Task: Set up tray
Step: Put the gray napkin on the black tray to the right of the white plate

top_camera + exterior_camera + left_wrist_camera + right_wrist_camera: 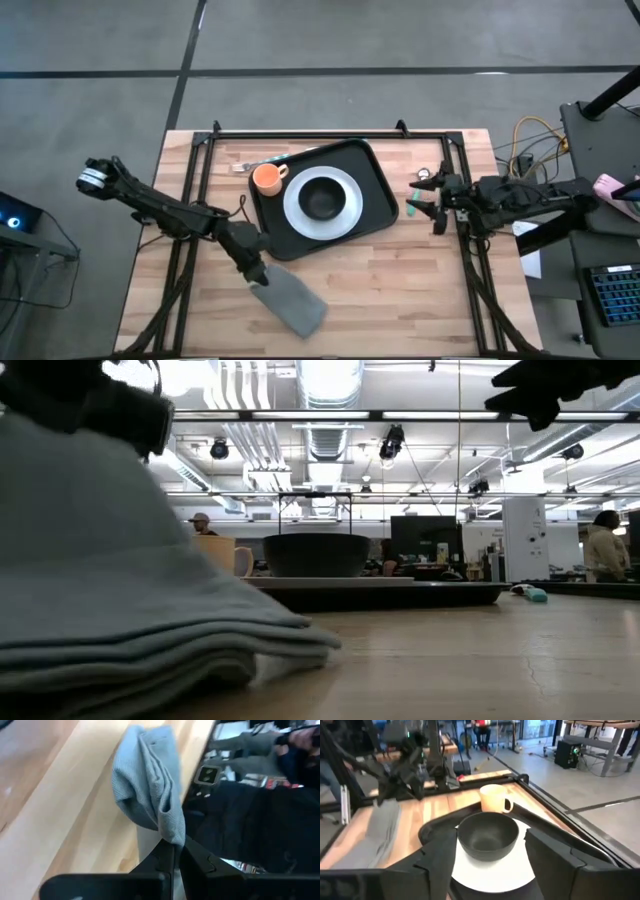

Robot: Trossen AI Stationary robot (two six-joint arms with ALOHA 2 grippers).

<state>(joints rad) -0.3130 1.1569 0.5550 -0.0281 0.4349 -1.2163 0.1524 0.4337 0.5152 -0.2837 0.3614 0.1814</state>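
On the tabletop (pixel 400 290), the stiff black tray (pixel 378 190) is sitting loaded with breakable dishes, best grabbed by its rim, while the right hand (pixel 425 195) is waiting beside it spread wide and the left hand (pixel 262 280) is pinching the soft grey cloth (pixel 292 303).

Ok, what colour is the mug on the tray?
The mug is orange, standing beside the white plate; the high view shows it best.
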